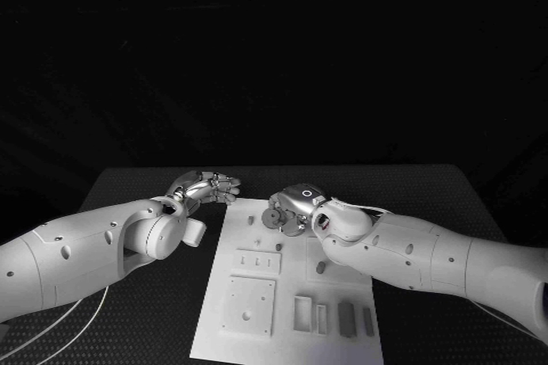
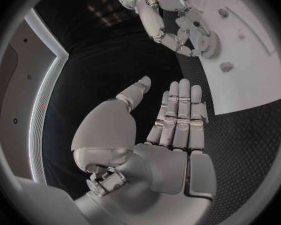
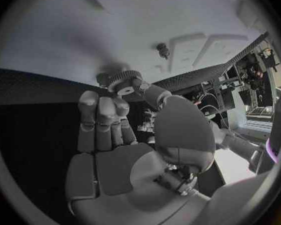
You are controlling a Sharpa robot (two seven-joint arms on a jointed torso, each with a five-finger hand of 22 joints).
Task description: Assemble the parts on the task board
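A small toothed gear (image 3: 124, 81) sits pinched between the thumb and fingertips of the right hand (image 1: 294, 209), held over the far end of the board (image 1: 286, 302), just left of its middle. The step in hand looks like carrying this gear to its seat. A short peg (image 3: 162, 49) stands on the board a little beyond the gear, and this may be its post, though I cannot tell for sure. The next move would call for lining the gear's centre hole over that post and lowering it squarely, since a tilt could jam it.

The left hand (image 1: 206, 188) hovers over the table (image 1: 457, 191) just off the board's far left corner, well clear of the parts. Its fingers are straight and side by side, the thumb apart, and it holds nothing.

The right wrist view shows the gear's teeth, its pale hub and the peg. The left wrist view shows the flat, empty palm plainly, and the right hand with its gear from the side. The head view alone lays out the near end of the board, with its raised blocks (image 1: 251, 304) and slots (image 1: 302, 313).
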